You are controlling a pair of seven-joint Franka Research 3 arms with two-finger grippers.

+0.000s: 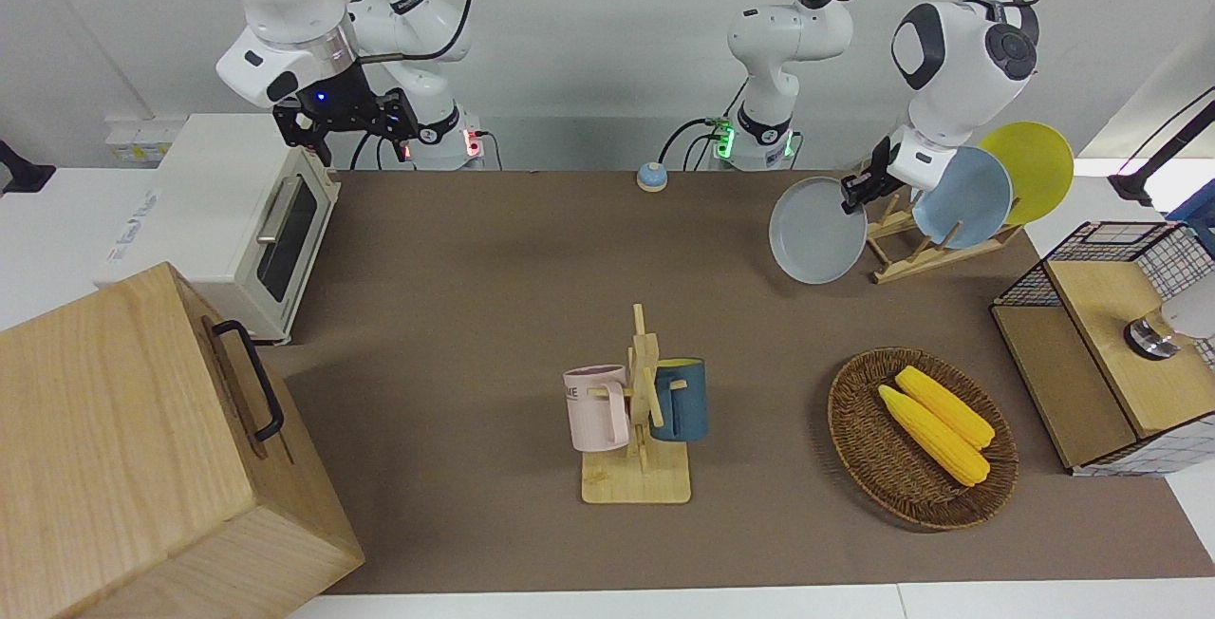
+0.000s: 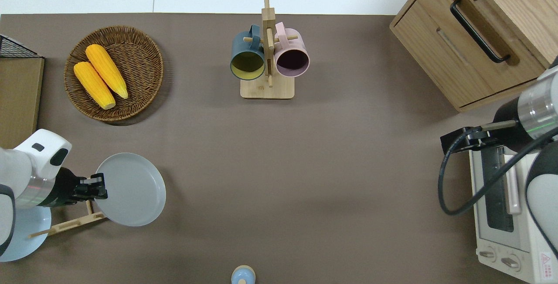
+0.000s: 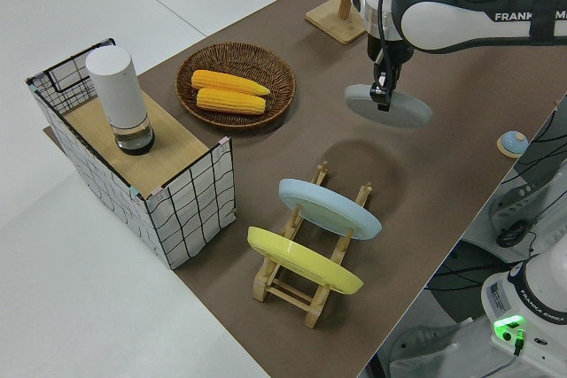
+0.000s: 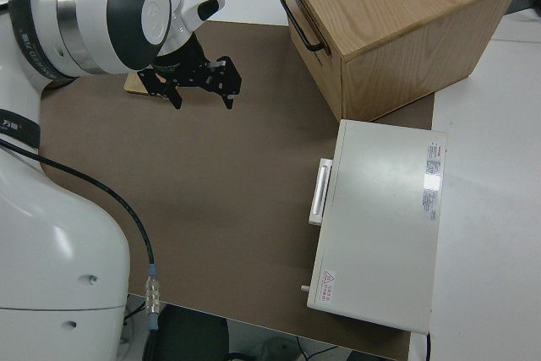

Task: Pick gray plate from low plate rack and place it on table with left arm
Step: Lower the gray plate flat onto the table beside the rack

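Left tool is pinching the gray plate by its rim, fingers pressed onto the edge nearest the low plate rack. Plate is hanging in the air, clear of the rack, over bare bench just beside the rack on the side toward the right arm's end. In the left side view the gray plate is hanging steeply on edge, with its shadow falling on the bench below it.

Low plate rack is holding two plates, both leaning in their slots: a light-blue plate and a yellow plate. The slot on the side toward the gray plate is standing vacant.

Farther from the robots, a wicker basket is carrying two corn cobs. A wooden mug stand is bearing a blue mug and a pink mug.

Right arm is parked; its tool is showing fingers spread.
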